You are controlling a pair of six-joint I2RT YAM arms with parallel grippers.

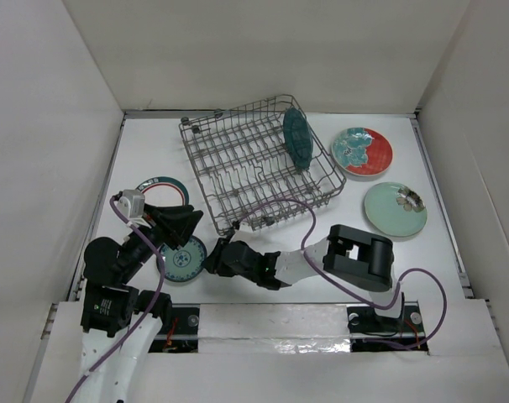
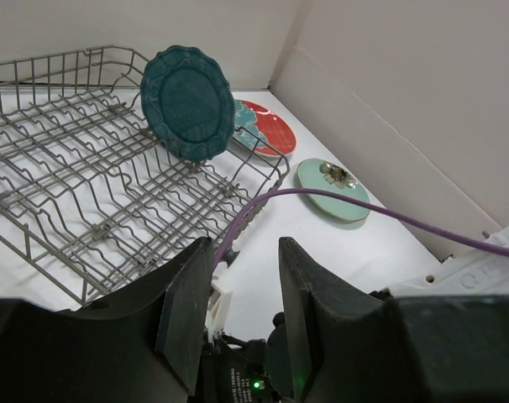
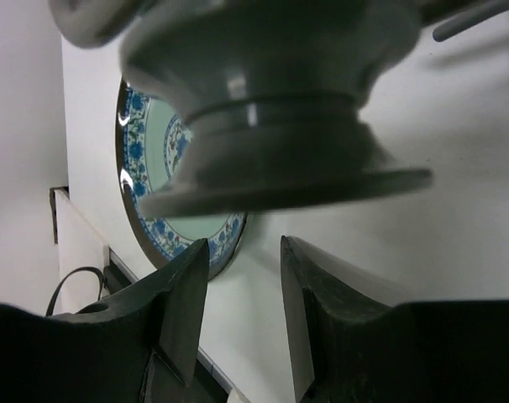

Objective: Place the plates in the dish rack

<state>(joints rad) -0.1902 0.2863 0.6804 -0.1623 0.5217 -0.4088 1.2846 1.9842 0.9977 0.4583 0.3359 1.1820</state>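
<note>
The grey wire dish rack point(image 1: 238, 168) stands at the back centre. The dark teal scalloped plate point(image 1: 296, 138) stands upright in its right end, also in the left wrist view point(image 2: 187, 102). The red and teal plate point(image 1: 362, 151) and the mint plate point(image 1: 395, 209) lie flat to the right of the rack. The white plate with the rim band point(image 1: 164, 186) lies at the left, partly hidden by my left arm. The small teal patterned plate point(image 1: 181, 259) lies flat at the front left. My right gripper point(image 1: 215, 259) is open at its right edge; the rim point(image 3: 145, 168) lies just ahead of the fingers. My left gripper point(image 1: 191, 224) is open and empty above that plate.
A purple cable point(image 2: 338, 200) arcs over the table from the rack's front edge to the right arm. A blurred grey round part point(image 3: 271, 109) sits close above the right gripper point(image 3: 244, 269). White walls enclose the table at the left, the back and the right.
</note>
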